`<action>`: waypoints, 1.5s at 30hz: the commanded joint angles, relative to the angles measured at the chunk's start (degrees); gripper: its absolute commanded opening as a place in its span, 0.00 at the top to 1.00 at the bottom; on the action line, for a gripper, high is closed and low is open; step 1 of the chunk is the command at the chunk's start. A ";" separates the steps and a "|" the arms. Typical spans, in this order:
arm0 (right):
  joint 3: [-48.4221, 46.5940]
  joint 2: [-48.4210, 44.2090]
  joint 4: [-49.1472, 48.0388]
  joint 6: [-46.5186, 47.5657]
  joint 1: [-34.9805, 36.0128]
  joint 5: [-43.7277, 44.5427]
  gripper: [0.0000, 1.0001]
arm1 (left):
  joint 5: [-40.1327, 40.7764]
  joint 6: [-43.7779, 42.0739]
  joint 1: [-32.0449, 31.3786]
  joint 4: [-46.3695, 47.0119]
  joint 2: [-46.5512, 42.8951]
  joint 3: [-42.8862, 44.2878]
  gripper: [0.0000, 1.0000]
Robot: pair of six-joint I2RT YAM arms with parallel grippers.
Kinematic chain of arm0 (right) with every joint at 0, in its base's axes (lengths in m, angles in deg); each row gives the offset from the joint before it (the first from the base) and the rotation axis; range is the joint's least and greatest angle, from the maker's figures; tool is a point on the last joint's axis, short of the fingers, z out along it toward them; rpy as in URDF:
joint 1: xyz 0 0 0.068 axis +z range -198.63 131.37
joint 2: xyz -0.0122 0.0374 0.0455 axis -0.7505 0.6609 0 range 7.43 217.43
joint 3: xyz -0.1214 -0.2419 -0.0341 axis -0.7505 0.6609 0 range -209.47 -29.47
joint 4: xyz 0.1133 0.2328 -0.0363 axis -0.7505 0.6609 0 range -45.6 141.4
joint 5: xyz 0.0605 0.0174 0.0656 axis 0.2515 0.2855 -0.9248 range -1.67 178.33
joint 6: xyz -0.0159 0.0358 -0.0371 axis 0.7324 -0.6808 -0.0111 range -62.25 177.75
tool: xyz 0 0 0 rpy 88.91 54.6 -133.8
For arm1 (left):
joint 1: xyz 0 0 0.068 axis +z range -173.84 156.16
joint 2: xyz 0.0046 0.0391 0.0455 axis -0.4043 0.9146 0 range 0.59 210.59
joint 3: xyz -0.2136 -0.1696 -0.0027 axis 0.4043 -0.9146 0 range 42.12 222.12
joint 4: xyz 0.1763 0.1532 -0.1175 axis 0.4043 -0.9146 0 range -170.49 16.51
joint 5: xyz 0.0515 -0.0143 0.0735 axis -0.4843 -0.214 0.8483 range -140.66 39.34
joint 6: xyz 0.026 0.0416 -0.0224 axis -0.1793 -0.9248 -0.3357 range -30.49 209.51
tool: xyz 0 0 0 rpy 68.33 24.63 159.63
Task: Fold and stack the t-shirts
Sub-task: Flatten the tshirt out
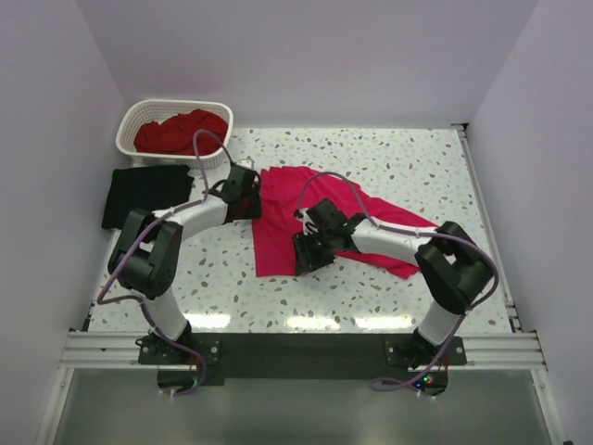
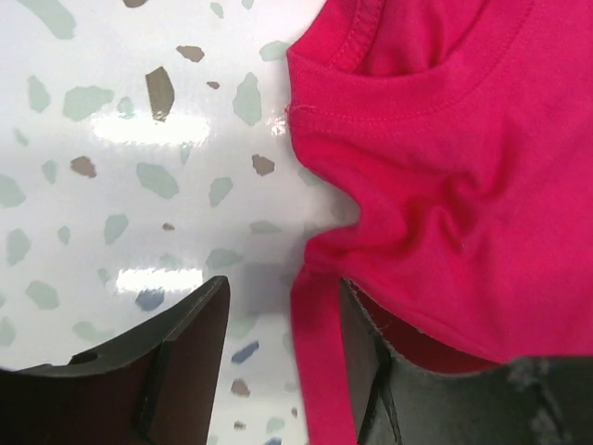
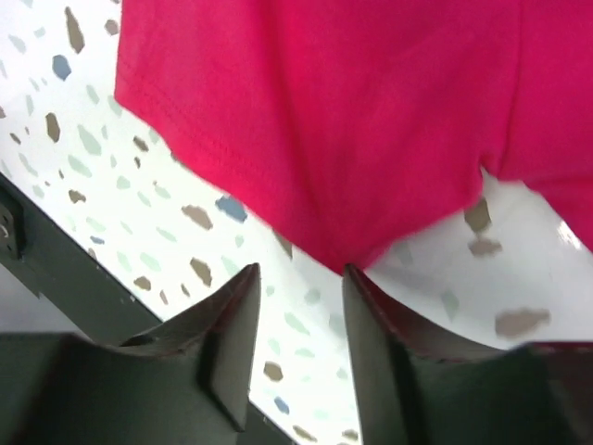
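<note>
Lifting away risked a snag: the left pincer (image 2: 283,292) and right pincer (image 3: 301,273) stood parted, gripping nothing, yet a strip of the pinkish-red t-shirt (image 1: 278,232) spread on the tabletop (image 1: 371,158) lay between the left jaws.

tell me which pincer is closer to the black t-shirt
Left. The left pincer sits just right of the black t-shirt, at the pinkish-red t-shirt's left edge. The right pincer is farther right, by that shirt's near edge.
</note>
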 commanded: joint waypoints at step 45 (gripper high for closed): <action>9.68 -31.52 21.24 0.85 -2.55 32.47 0.18 | 6.12 18.58 -23.65 -14.68 -13.73 -17.42 0.60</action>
